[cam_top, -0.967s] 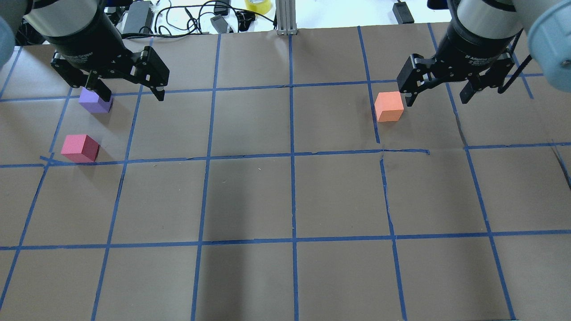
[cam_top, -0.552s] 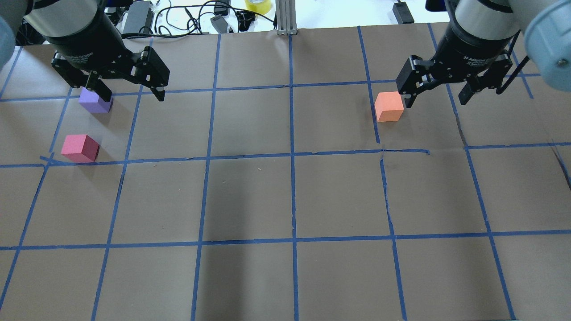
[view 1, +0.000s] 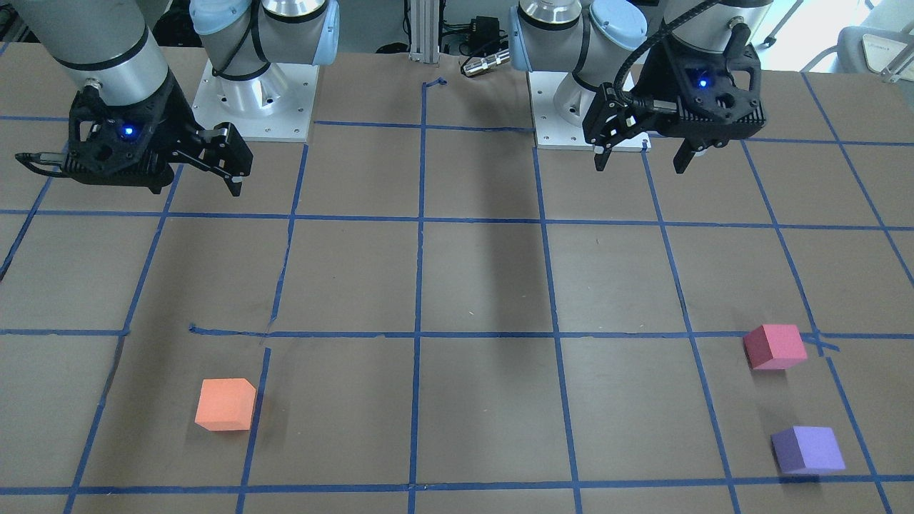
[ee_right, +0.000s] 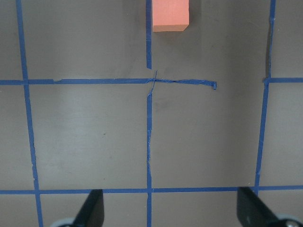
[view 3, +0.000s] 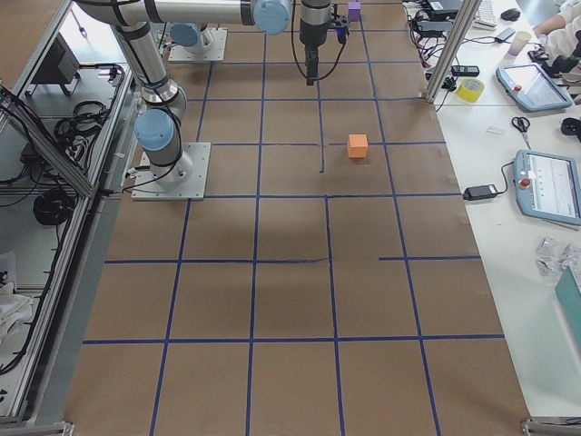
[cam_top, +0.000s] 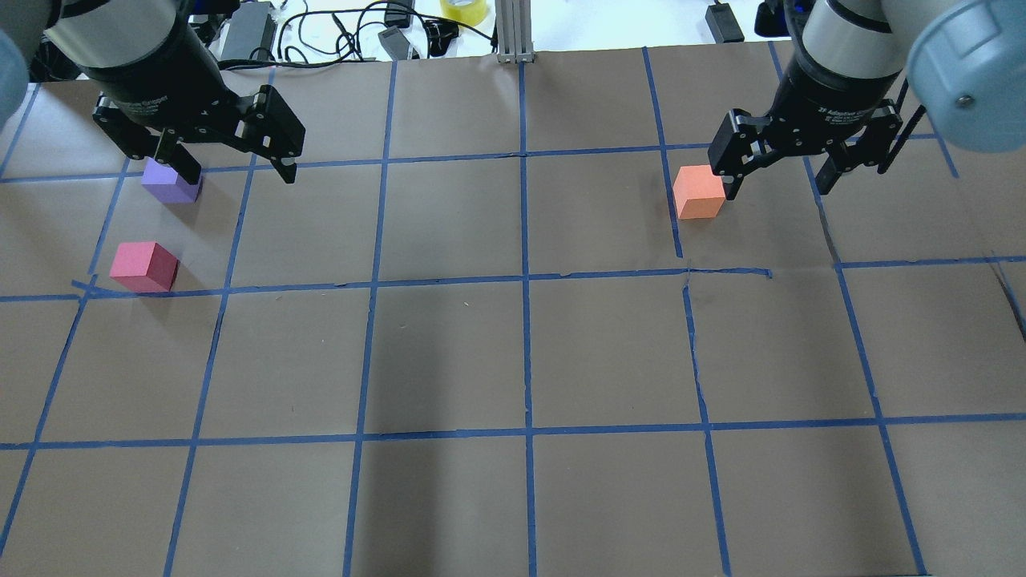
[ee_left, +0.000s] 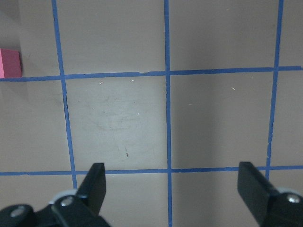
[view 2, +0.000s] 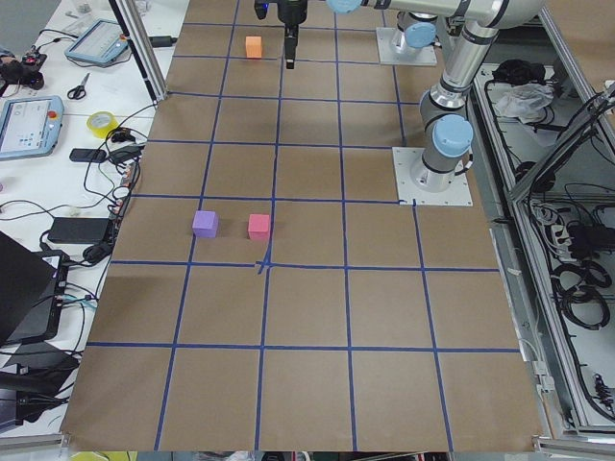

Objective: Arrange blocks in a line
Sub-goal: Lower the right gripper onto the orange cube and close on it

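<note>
The orange cube point(cam_top: 699, 191) sits far right on the table, also at the top of the right wrist view point(ee_right: 170, 15). My right gripper point(cam_top: 777, 188) hangs open and empty above the table, its left finger just beside the cube in the overhead view. The purple cube point(cam_top: 171, 183) and the pinkish-red cube point(cam_top: 144, 266) sit close together at the far left. My left gripper point(cam_top: 238, 172) is open and empty, raised above the table. One finger overlaps the purple cube in the overhead view. The left wrist view shows only the pinkish-red cube's edge point(ee_left: 10, 63).
The table is brown paper with a blue tape grid. Cables, a yellow tape roll point(cam_top: 465, 10) and an aluminium post point(cam_top: 513, 32) lie beyond the far edge. The two arm bases point(view 1: 257, 93) stand at the robot's side.
My right arm has shifted a little to the left and turned slightly, still open. The left arm and all three cubes have not moved.
</note>
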Robot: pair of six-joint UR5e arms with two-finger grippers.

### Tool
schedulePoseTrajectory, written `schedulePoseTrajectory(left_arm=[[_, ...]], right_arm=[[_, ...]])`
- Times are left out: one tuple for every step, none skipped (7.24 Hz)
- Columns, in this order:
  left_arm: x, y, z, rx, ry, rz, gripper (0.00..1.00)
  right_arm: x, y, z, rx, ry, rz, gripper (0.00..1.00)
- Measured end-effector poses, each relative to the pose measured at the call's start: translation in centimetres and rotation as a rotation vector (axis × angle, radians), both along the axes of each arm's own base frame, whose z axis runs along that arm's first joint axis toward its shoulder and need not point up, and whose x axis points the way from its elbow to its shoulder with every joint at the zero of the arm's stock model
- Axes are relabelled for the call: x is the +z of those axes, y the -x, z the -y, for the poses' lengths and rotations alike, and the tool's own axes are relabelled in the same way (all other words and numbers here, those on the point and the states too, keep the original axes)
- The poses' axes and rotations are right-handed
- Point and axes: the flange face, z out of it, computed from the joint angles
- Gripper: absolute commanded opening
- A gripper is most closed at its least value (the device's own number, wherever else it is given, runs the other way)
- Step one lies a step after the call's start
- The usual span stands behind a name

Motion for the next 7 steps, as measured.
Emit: schedulePoseTrajectory(left_arm=[[0.0,0.0,0.0,0.000,0.000,0.000,1.00],[0.0,-0.1,0.0,-0.001,0.000,0.000,1.00],[0.0,-0.1,0.0,-0.003,0.000,0.000,1.00],[0.0,-0.1,0.0,-0.005,0.000,0.001,1.00],[0.0,-0.1,0.0,-0.006,0.000,0.001,1.00],[0.0,-0.1,0.0,-0.006,-0.001,0.000,1.00],[0.0,-0.1,0.0,-0.007,-0.001,0.000,1.00]], right_arm=[[-1.4,0.1,1.4,-0.002,-0.001,0.003,1.00],[-3.9,0.3,4.1,-0.001,0.022,0.002,1.00],[-6.6,0.4,6.8,0.001,0.054,0.000,1.00],[-9.4,0.5,9.2,0.003,0.079,0.000,1.00],[-11.8,0.6,11.2,0.006,0.117,-0.002,1.00],[-14.1,0.7,12.9,0.008,0.151,-0.004,1.00],[-16.2,0.8,14.2,0.010,0.165,-0.005,1.00]])
